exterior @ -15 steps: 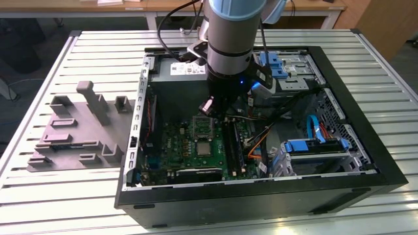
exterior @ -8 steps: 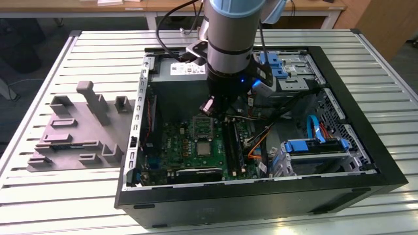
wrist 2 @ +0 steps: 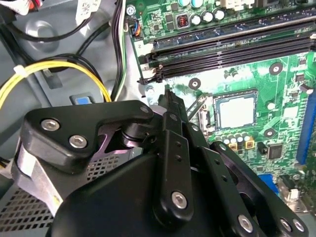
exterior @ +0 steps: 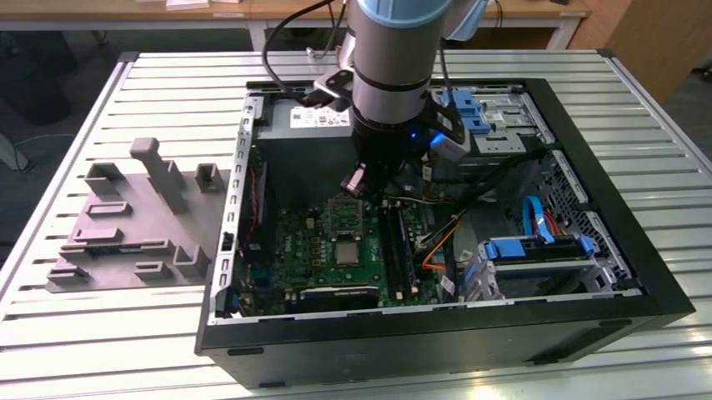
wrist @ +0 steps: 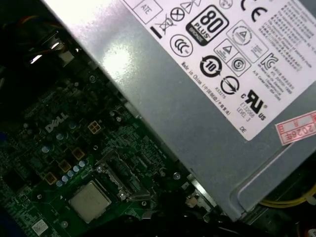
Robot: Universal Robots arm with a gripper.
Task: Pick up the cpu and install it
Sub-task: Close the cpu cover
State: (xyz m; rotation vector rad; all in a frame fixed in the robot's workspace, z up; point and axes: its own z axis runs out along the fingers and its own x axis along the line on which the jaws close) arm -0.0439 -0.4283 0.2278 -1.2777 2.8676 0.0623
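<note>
The cpu (exterior: 348,251) is a small silver square lying flat in the socket in the middle of the green motherboard (exterior: 300,250). It shows in both wrist views as a pale metal square (wrist 2: 236,109) (wrist: 90,201). A metal hold-down frame (wrist: 120,171) stands raised beside the socket. My gripper (exterior: 365,190) hangs inside the open computer case, a little above the board and just behind the socket in the exterior view. In the second wrist view the tip of my gripper (wrist 2: 168,96) points at the board beside the socket, apart from the cpu.
The black computer case (exterior: 623,292) lies open on a slatted metal table (exterior: 112,333). A grey power supply box with a white label (wrist: 207,74) sits close behind my gripper. Memory slots (wrist 2: 232,47), yellow and black cables (wrist 2: 59,69) and blue drive brackets (exterior: 534,247) crowd the case. A grey fixture (exterior: 133,225) stands outside it.
</note>
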